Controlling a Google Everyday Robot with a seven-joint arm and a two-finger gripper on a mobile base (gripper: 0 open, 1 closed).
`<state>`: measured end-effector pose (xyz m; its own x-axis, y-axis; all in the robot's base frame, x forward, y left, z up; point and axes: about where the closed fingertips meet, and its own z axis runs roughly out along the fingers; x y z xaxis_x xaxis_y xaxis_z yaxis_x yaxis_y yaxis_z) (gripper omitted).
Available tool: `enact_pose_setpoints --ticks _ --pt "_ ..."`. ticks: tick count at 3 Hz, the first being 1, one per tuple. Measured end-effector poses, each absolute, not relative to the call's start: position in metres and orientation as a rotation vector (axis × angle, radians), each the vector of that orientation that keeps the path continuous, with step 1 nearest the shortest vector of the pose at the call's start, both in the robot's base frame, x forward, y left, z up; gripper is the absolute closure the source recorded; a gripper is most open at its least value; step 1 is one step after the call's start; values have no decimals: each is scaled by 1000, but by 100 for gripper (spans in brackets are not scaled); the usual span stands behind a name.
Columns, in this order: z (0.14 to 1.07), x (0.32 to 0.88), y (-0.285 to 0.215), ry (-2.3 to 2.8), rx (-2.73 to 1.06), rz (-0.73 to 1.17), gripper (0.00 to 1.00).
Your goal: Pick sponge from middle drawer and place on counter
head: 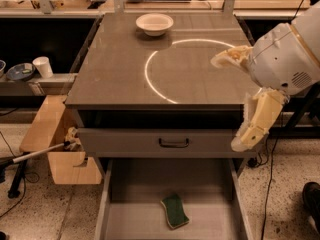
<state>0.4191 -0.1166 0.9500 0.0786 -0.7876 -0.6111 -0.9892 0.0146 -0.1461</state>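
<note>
Shows gripper [226,102] at counter's [115,74] right front corner, fingers [260,119] spread wide, empty: one over right edge, other hanging below front edge; sponge [175,210] flat on middle drawer [135,184] floor.

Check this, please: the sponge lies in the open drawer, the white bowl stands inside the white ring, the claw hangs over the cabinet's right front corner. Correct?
No. The camera view shows the white bowl outside the white ring, behind it on the counter. The sponge does lie in the open middle drawer, and the claw hangs over the cabinet's right front corner.
</note>
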Motion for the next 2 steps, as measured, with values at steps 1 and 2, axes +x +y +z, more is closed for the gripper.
enact_pose_setpoints --ticks 1,2 --pt "934 401 -123 1778 -1779 507 0" --pt "913 383 -127 1811 -1737 545 0"
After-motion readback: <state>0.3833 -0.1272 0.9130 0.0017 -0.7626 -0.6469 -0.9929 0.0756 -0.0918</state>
